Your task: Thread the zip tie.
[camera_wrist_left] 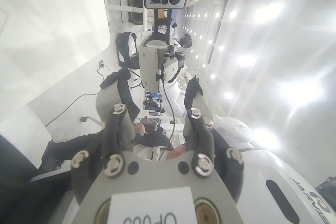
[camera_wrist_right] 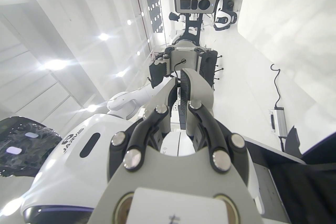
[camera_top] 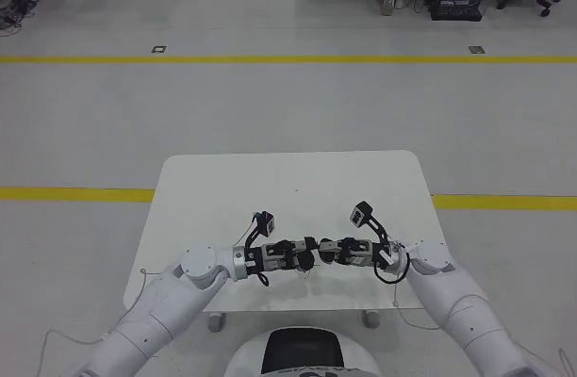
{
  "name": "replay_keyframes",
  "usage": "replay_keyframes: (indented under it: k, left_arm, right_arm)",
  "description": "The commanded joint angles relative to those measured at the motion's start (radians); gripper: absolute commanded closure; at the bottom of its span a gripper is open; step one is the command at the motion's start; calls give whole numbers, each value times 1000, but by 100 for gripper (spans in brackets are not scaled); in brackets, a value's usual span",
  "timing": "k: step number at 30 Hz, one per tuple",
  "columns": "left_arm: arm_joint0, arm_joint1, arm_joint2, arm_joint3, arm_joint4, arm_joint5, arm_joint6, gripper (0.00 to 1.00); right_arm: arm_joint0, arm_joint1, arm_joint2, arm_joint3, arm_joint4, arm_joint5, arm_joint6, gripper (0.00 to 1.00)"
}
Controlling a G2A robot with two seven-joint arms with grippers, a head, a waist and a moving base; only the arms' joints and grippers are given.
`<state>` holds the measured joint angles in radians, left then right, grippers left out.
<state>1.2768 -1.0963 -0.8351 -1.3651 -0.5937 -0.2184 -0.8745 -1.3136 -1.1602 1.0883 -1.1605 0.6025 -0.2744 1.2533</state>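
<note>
Right gripper (camera_wrist_right: 180, 79) fingers nearly together, left gripper (camera_wrist_left: 155, 81) fingers wide apart, the two tip to tip above the table (camera_top: 288, 179) near edge. I can't place the zip tie: too small to tell

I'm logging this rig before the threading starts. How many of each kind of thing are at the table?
Table: 1
Grippers: 2 (left gripper, right gripper)
Wrist cameras: 2 (left camera, right camera)
Total: 5
</note>
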Motion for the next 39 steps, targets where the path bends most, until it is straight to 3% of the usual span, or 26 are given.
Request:
replay_keyframes:
  k: [1,26,39]
  left_arm:
    - [0,0,1,0,1,0,1,61]
    - [-4,2,10,2,15,4,8,83]
    - [-9,1,17,2,23,10,13,87]
  right_arm:
    - [0,1,0,1,-3,2,-2,100]
    - [10,7,-15,5,-48,35,-32,100]
    - [15,9,-22,8,-47,37,-19,100]
